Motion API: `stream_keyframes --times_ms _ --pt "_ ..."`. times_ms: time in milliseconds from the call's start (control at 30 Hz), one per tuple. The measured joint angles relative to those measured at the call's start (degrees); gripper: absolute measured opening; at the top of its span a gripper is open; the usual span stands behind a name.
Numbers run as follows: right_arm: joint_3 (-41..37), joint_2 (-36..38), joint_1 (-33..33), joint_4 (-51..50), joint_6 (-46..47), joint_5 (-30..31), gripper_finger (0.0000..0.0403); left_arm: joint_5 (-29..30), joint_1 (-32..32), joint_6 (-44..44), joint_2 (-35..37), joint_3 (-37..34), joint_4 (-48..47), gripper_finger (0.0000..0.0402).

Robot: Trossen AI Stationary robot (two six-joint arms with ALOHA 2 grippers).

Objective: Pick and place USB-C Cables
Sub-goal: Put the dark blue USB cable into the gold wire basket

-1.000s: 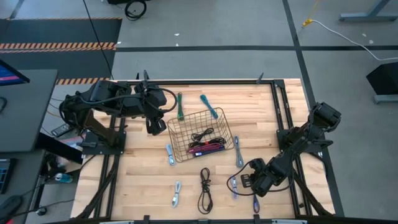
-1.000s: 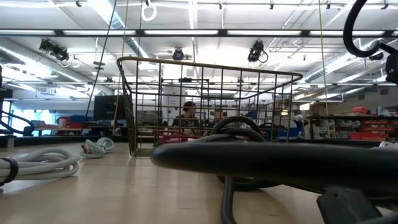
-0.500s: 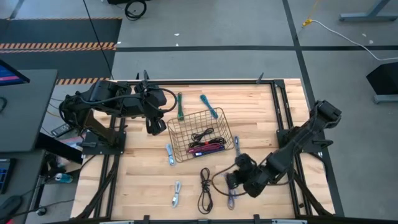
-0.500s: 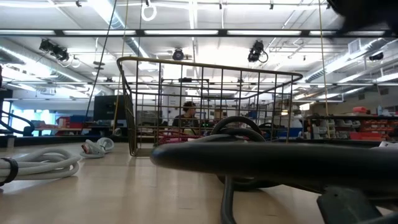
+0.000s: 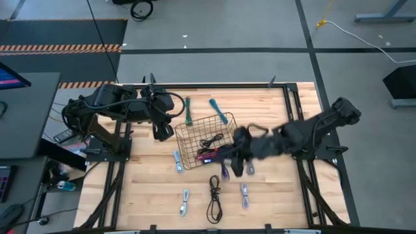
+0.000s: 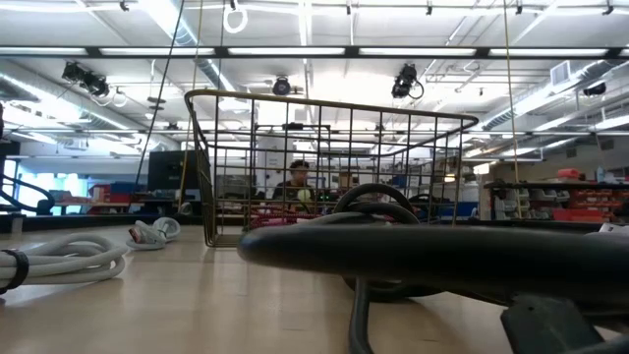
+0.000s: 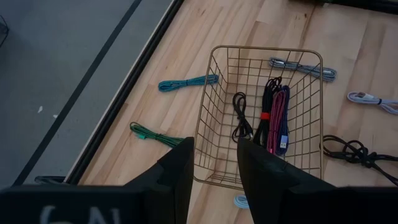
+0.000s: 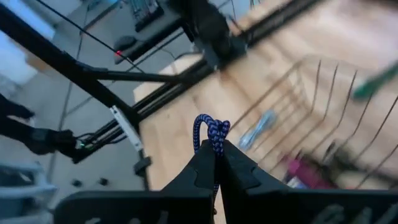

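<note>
Nearest the front edge of the table [image 5: 143, 195], three cables lay loose on the wood: a pale cable [image 5: 184, 202], a black cable [image 5: 214, 197] and a blue-grey cable [image 5: 244, 194]. Just behind them the right gripper [image 5: 235, 158] hung by the basket's near corner, its fingers [image 8: 208, 167] pinched tight on a looped blue-purple cable [image 8: 210, 133], whose length dangled below it in the high view. A fourth loose one, another pale cable [image 5: 178, 160], lay at the basket's left. The wire basket [image 5: 193, 134] held four cables: a thin black one [image 7: 241, 116], a thicker black one [image 7: 267, 113], a magenta one [image 7: 280, 120] and a dark blue one. Behind it lay a green cable [image 5: 188, 110] and a teal cable [image 5: 218, 110]. The left gripper [image 5: 162, 130] waited beside the basket's left rim, partly open, holding nothing.
</note>
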State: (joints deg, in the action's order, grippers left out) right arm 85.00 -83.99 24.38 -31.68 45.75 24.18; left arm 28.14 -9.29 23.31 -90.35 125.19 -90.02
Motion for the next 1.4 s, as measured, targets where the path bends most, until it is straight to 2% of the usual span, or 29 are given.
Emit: stream_keyframes --times_ms 200,367,533,833,1033,1267,1400 --pt "5.2 -0.1 -8.9 -6.0 -15.2 -10.5 0.0008 0.0 0.0 0.0 0.0 0.0 0.0 0.0130" --pt "4.7 -0.3 -16.3 -7.9 -22.6 -21.9 0.0008 0.0 0.0 0.0 0.0 0.0 0.0 0.0130" --pt "4.6 -0.4 -20.7 -9.2 -32.0 -30.5 0.0008 0.0 0.0 0.0 0.0 0.0 0.0 0.0130" --pt "4.6 -0.4 -25.1 -9.2 -39.8 -41.3 0.0008 0.0 0.0 0.0 0.0 0.0 0.0 0.0130" --pt "4.6 -1.4 -27.5 -9.2 -42.5 -50.8 0.0008 0.0 0.0 0.3 0.0 0.0 0.0 0.0130" --pt "4.6 -9.9 -29.0 -9.9 -46.8 -63.7 0.0008 -0.1 0.0 3.8 0.0 0.0 0.0 0.0130" --pt "4.6 -15.4 -29.4 -10.6 -50.7 -65.9 0.0008 -0.3 0.0 4.6 0.0 0.0 0.0 0.0130"
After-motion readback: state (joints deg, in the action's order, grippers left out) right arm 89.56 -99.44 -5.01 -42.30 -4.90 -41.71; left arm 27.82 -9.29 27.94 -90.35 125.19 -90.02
